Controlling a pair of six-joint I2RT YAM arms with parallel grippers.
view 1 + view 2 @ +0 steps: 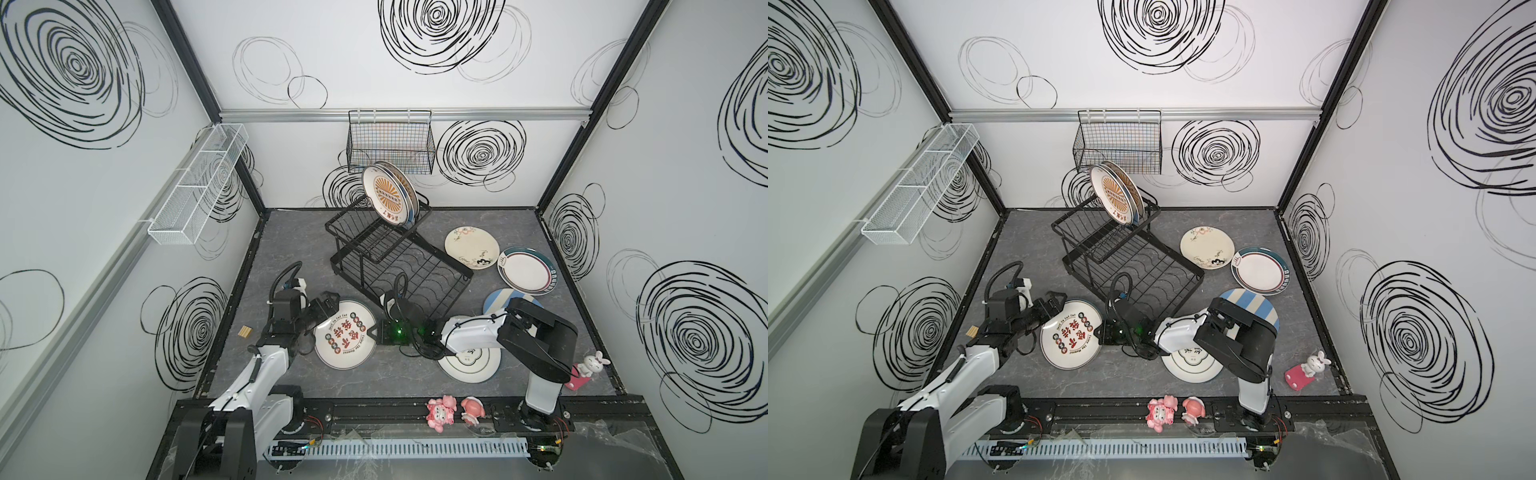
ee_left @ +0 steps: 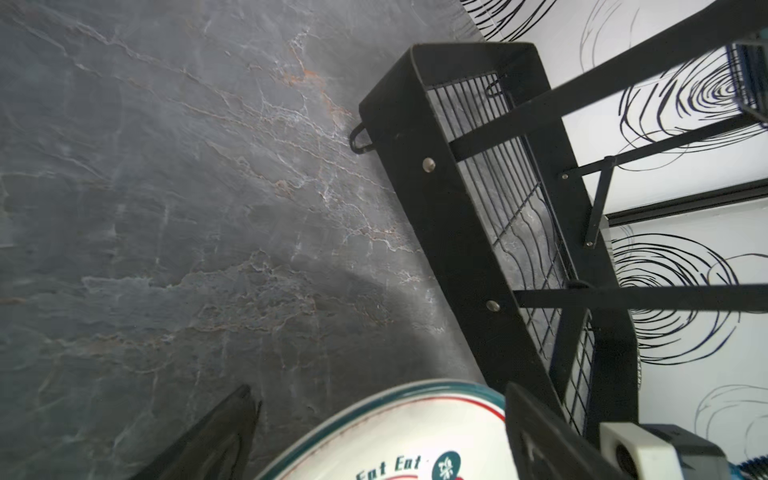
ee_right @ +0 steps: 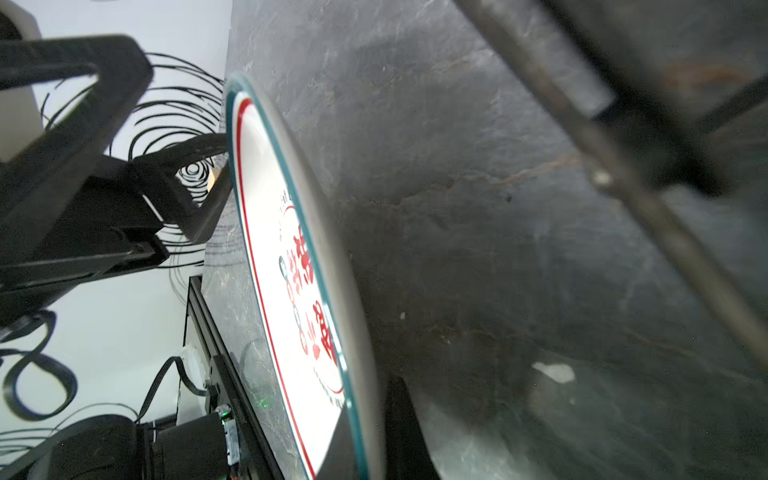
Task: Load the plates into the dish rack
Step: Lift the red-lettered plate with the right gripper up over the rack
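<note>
Your right end effector is clenched on the right rim of the medallion plate, near-left of the dish rack on the bench, while your left end effector is released and moving at its left rim.

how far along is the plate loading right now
Done: the sunburst plate and others behind it stand in the dish rack. In hand: the right gripper is shut on the rim of the red-lettered plate, the left gripper open at its opposite edge. Left: that plate plus the drawings plate, teal-rimmed plate, blue-striped plate and black-lettered plate, on the table.
</note>
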